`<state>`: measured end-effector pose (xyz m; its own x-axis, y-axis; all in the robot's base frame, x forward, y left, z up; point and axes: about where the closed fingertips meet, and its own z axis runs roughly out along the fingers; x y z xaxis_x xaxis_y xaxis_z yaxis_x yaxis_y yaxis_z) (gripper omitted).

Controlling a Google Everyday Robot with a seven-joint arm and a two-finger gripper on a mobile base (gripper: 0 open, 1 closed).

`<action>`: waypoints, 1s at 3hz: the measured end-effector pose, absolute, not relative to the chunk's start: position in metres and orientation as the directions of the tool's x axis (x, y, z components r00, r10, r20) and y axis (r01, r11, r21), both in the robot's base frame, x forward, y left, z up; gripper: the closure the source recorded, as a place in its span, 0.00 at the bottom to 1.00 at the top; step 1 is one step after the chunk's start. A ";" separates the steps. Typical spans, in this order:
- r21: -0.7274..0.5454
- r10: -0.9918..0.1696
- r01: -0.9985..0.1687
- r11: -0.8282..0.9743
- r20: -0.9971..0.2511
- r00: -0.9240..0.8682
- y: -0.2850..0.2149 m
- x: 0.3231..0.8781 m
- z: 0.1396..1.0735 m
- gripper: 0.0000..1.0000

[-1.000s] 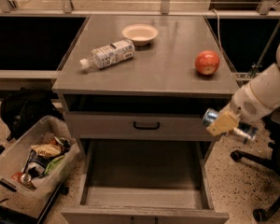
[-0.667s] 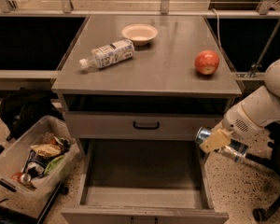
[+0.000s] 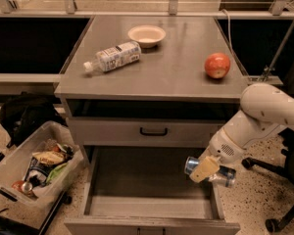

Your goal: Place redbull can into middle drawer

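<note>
The middle drawer (image 3: 137,207) is pulled out at the bottom of the grey cabinet; its flat floor is bare. My gripper (image 3: 206,169) comes in from the right on a white arm and is shut on the redbull can (image 3: 224,176), a blue and silver can held lying sideways. The can hangs over the drawer's right side wall, a little above the floor. One pale fingertip (image 3: 204,169) covers the can's middle.
Above the open drawer is a shut drawer front with a black handle (image 3: 153,131). On the cabinet top lie a plastic bottle (image 3: 112,57), a white bowl (image 3: 146,35) and a red apple (image 3: 217,65). A bin of trash (image 3: 34,168) stands at the left. A chair base (image 3: 279,192) is at the right.
My gripper has moved down and to the left with the can, from beside the upper drawer front to over the open drawer's right edge.
</note>
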<state>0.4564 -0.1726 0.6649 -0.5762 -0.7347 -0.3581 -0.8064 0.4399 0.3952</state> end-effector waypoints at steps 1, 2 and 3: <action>0.408 -0.730 -0.808 0.424 -0.374 -0.572 -0.166 0.451 0.646 1.00; 0.418 -0.681 -0.800 0.430 -0.432 -0.592 -0.136 0.429 0.630 1.00; 0.412 -0.642 -0.794 0.446 -0.471 -0.605 -0.103 0.409 0.596 1.00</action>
<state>0.4092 -0.1027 0.5963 -0.6049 -0.6417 -0.4714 -0.7945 0.4463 0.4118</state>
